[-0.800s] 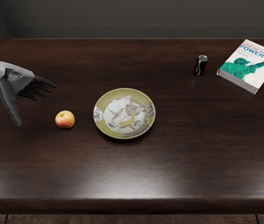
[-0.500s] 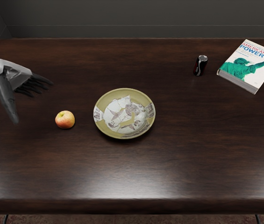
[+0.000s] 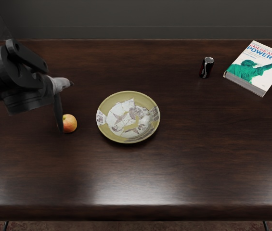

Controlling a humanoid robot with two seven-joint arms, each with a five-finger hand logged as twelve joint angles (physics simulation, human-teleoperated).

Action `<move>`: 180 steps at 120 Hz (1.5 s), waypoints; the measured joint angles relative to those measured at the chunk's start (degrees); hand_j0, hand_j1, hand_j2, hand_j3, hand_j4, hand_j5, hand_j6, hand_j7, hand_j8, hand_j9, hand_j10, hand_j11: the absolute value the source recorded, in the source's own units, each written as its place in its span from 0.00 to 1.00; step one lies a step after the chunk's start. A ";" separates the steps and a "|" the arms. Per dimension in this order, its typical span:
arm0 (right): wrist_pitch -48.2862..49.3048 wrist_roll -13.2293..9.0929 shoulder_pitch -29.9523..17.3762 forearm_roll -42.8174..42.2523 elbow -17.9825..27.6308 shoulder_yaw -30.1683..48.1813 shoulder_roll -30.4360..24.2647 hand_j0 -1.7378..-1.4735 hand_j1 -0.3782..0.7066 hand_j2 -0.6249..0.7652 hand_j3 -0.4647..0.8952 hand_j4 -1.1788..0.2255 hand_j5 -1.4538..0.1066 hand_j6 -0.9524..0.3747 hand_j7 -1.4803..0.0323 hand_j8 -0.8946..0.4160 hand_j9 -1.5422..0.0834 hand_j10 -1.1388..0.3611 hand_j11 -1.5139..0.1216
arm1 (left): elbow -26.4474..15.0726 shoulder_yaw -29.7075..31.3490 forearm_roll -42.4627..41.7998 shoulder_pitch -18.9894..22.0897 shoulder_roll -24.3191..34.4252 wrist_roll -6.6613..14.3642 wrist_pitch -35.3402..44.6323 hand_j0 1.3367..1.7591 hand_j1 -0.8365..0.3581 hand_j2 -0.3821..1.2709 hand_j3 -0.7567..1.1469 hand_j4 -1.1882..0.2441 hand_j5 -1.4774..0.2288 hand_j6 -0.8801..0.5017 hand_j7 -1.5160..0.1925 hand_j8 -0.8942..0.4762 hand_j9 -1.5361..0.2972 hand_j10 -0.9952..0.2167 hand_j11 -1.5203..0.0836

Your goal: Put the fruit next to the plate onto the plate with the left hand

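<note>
A red-yellow apple (image 3: 70, 123) lies on the dark table just left of the plate (image 3: 126, 94), a yellow-green dish with a patterned centre and nothing on it. My left hand (image 3: 60, 102) comes in from the left on a bulky dark forearm and hovers above and to the left of the apple. Its fingers (image 3: 62, 83) point right and its thumb hangs down to the apple's left edge, covering a sliver of it. The hand is open and holds nothing. The right arm is out of view.
A dark soda can (image 3: 206, 67) stands at the back right, with a book (image 3: 257, 65) titled American Power beside it near the table's right edge. The table's front edge (image 3: 136, 207) runs along the bottom.
My left arm has swung right and closer to the camera. The hand turned, and its thumb now hangs right beside the apple. The apple and plate have not moved.
</note>
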 joint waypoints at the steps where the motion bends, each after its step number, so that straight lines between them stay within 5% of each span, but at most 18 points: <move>1: 0.00 0.00 0.00 0.00 0.00 0.00 0.00 0.30 0.04 0.45 0.34 0.83 0.92 0.71 0.97 0.67 0.94 0.75 0.92 | -0.22 -0.19 -0.15 0.27 0.00 -0.02 0.97 0.76 0.99 0.23 0.40 0.82 0.86 0.63 0.88 0.65 0.83 0.82 0.94; 20: 0.00 0.00 0.00 0.00 0.00 0.00 0.00 0.30 0.04 0.45 0.34 0.83 0.92 0.71 0.97 0.67 0.94 0.75 0.92 | -2.28 -2.75 -2.13 3.15 -0.01 -0.19 11.10 0.76 0.98 0.23 0.40 0.82 0.86 0.63 0.88 0.65 0.83 0.81 0.94; 84: 0.00 0.00 0.00 0.00 -0.02 0.00 0.00 0.30 0.04 0.45 0.34 0.83 0.92 0.71 0.97 0.67 0.94 0.75 0.92 | -3.27 -5.48 -4.80 8.52 -0.01 -0.33 20.05 0.76 0.96 0.23 0.40 0.81 0.84 0.62 0.86 0.63 0.82 0.80 0.92; 180: 0.00 0.00 0.00 0.00 0.01 0.00 0.00 0.30 0.04 0.45 0.34 0.83 0.92 0.71 0.97 0.67 0.94 0.75 0.92 | -3.01 -6.24 -5.05 10.35 -0.01 -0.31 21.41 0.76 0.77 0.26 0.40 0.68 0.70 0.48 0.72 0.49 0.68 0.64 0.77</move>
